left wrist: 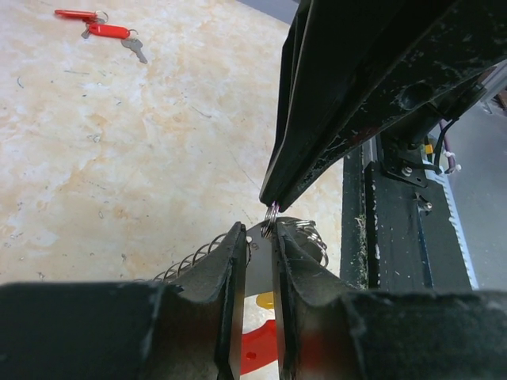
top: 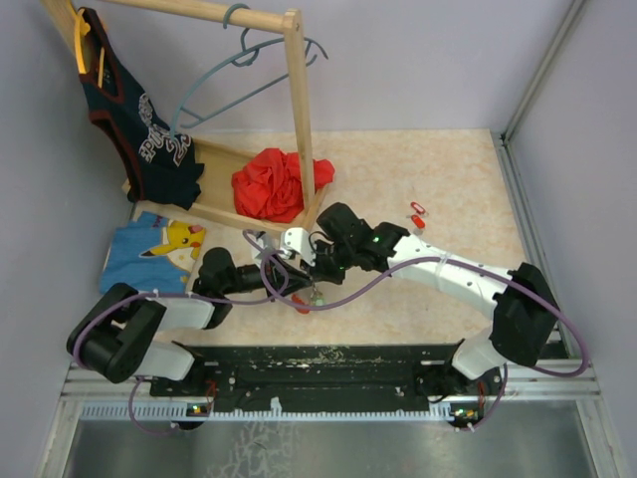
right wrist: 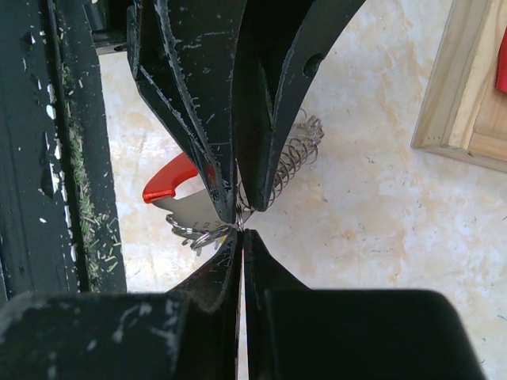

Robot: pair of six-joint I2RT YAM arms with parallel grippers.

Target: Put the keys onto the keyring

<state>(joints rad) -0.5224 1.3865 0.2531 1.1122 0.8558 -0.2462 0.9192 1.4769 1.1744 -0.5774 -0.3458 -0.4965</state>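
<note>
Right fingers [right wrist: 202,301] pinched tight on the keyring [left wrist: 269,212], left fingers [left wrist: 210,277] a narrow slit just beside it. Gripping? Can't tell.
Pale marbled table [top: 448,179], lilac walls [top: 418,60]; wooden rack [top: 231,157] crowds 11 o'clock, black rail [top: 328,363] at 6, open room toward 2 where two red-tagged keys [top: 417,212] lie. Under the jaws a red key head [right wrist: 166,184] and wire coils [right wrist: 297,150], half hidden.

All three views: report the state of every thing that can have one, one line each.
Right gripper: shut, pinching a small wire ring.
Left gripper: jaws narrowly apart beside that ring; grip unclear.
Red-tagged keys: lying loose on the table, untouched.
Hanger: hanging on the rail of the rack.
Jersey: hanging from that rail.
Red cloth: crumpled in the rack's base.
</note>
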